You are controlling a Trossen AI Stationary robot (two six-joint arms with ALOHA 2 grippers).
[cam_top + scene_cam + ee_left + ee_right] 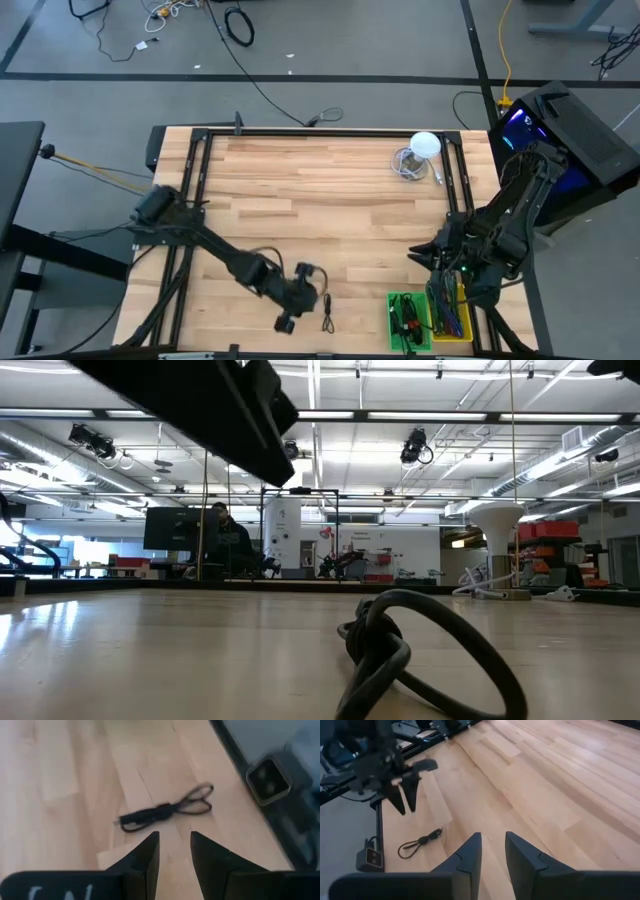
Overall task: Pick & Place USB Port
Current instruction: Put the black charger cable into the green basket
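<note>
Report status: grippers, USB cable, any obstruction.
Left gripper open, above the table beside the USB cable, not touching. Right gripper open, empty, waiting at the right side by the green bin. Cable flat on the wood, nothing blocking it.

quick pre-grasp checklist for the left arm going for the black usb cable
1. Thin black USB cable lies free on the light wooden table: ok.
2. Left gripper open, above the table beside the cable, not touching it: ok.
3. Cable ahead of the left fingers in the wrist view: ok.
4. Right gripper waits apart near the green bin: ok.
5. Which cable end has the plug: the straight end, away from the loop.
</note>
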